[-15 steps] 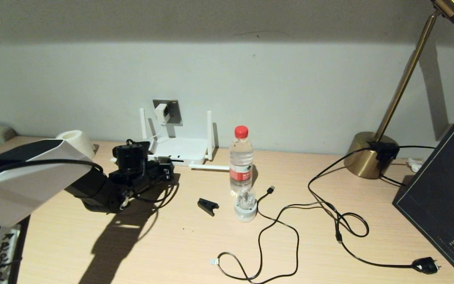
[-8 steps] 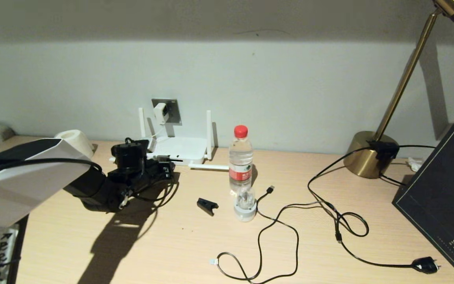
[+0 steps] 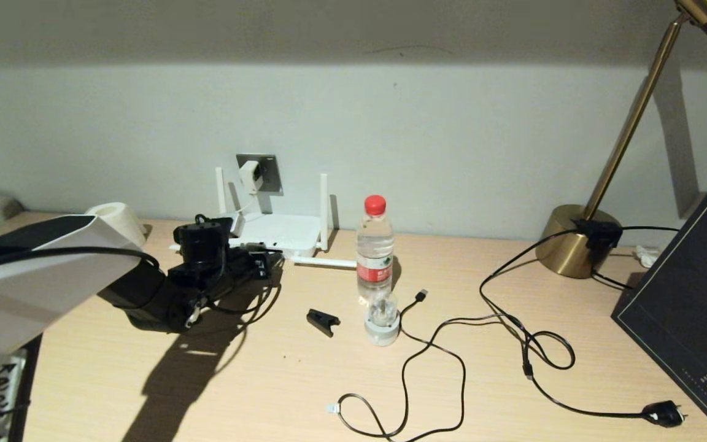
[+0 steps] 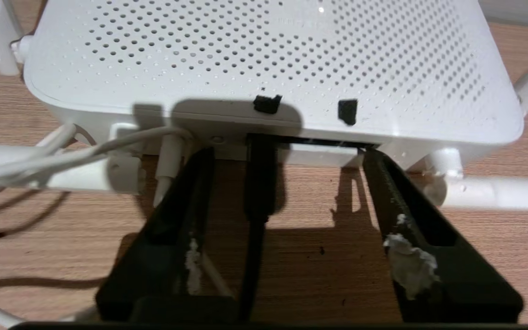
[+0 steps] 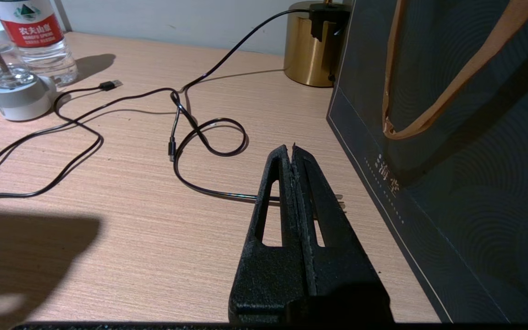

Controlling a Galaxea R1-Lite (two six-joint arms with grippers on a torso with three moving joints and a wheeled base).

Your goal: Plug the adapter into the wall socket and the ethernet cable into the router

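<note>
The white router point(image 3: 280, 232) lies against the wall under the grey wall socket point(image 3: 266, 173). The white adapter point(image 3: 248, 175) sits in that socket. Its thin white cord point(image 4: 108, 149) runs to the router's point(image 4: 264, 55) port edge. My left gripper point(image 3: 266, 263) point(image 4: 287, 156) is open at that edge, both fingers point(image 4: 397, 206) spread wide. The ethernet cable's black plug point(image 4: 259, 178) sits in a port between them, touching neither. My right gripper point(image 5: 293, 149) hangs shut and empty over the table beside the dark bag.
A water bottle point(image 3: 375, 245), a small white-based stand point(image 3: 382, 325) and a black clip point(image 3: 323, 321) are right of the router. A USB cable point(image 3: 430, 362) and lamp cord point(image 3: 663, 413) trail across the table. A brass lamp point(image 3: 574, 242) and dark bag point(image 3: 691, 307) stand on the right.
My left gripper has opened and let go of the ethernet plug, which stays in the router's port. The arm has barely shifted. The right arm has not moved.
</note>
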